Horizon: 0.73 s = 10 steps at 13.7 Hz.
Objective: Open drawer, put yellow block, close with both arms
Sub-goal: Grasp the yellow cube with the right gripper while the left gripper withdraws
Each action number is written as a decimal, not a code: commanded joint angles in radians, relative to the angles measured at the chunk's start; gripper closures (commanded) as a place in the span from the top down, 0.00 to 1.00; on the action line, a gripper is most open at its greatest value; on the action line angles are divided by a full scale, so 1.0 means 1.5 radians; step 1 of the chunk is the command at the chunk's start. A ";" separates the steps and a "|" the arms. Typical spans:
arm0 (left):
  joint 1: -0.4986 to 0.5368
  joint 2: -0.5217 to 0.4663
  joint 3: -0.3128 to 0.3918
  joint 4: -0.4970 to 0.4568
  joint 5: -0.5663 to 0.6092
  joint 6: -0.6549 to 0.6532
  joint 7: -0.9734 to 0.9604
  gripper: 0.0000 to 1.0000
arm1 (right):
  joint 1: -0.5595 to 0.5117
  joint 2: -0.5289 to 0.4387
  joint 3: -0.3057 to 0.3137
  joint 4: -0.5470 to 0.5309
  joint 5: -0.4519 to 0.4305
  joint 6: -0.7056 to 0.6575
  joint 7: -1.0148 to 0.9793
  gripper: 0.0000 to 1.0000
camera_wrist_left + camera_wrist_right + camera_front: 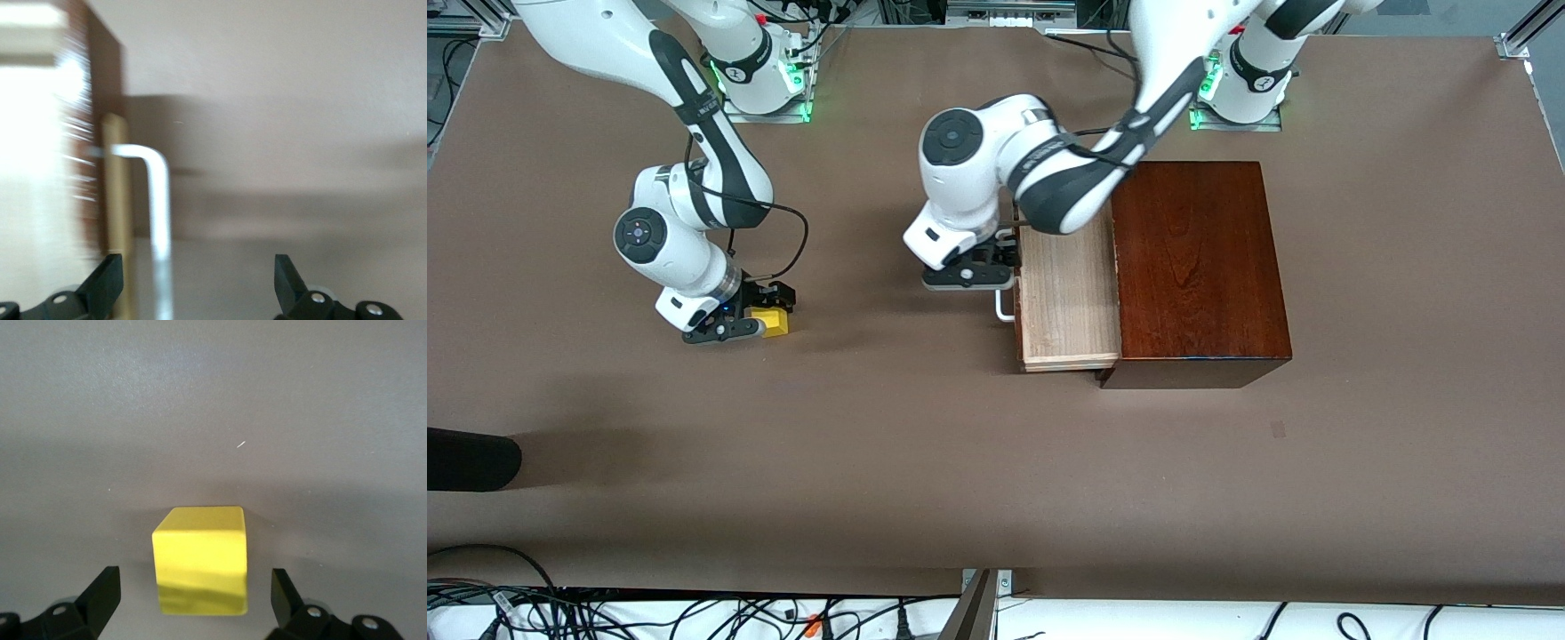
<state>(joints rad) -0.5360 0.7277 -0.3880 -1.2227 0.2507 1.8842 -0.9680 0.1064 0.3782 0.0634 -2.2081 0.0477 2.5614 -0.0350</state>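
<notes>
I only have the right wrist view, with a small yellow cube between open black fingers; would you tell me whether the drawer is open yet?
Observer: Yes. The pale-wood drawer stands partly pulled out of the glossy dark mahogany box, and the part of its tray that shows holds nothing.
Operator: Thank you. Where is the left gripper?
Observer: The left gripper is at the drawer's front, open, with the white U-shaped bar handle between its fingers, not clamped.
Operator: And where does the drawer lie from my block?
Observer: The yellow block, with the right gripper low around it, lies on the table toward the right arm's end from the drawer, whose handled front faces that end.
</notes>
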 commanded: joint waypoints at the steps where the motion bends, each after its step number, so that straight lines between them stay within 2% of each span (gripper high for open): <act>1: 0.099 -0.092 -0.016 -0.039 -0.081 -0.086 0.111 1.00 | 0.002 0.009 0.003 0.000 0.011 0.021 -0.006 0.98; 3: 0.174 -0.163 -0.017 -0.104 -0.111 -0.098 0.180 1.00 | 0.002 0.010 0.003 -0.001 0.011 0.021 -0.007 0.85; 5: 0.252 -0.227 -0.017 -0.151 -0.134 -0.126 0.269 1.00 | 0.002 0.015 0.003 -0.001 0.008 0.022 -0.024 0.61; 8: 0.347 -0.269 -0.016 -0.152 -0.138 -0.197 0.400 1.00 | 0.002 0.016 0.003 0.006 0.008 0.019 -0.053 0.14; 9: 0.374 -0.280 -0.016 -0.152 -0.138 -0.207 0.425 1.00 | 0.002 0.012 0.003 0.013 0.008 0.019 -0.069 0.04; 10: 0.400 -0.290 -0.016 -0.152 -0.138 -0.213 0.438 1.00 | 0.002 0.010 0.003 0.030 0.003 0.012 -0.091 0.00</act>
<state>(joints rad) -0.0098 0.3575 -0.3961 -1.3959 0.0671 1.5766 -0.3762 0.1079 0.4002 0.0649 -2.1988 0.0471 2.5849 -0.1099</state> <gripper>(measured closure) 0.000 0.445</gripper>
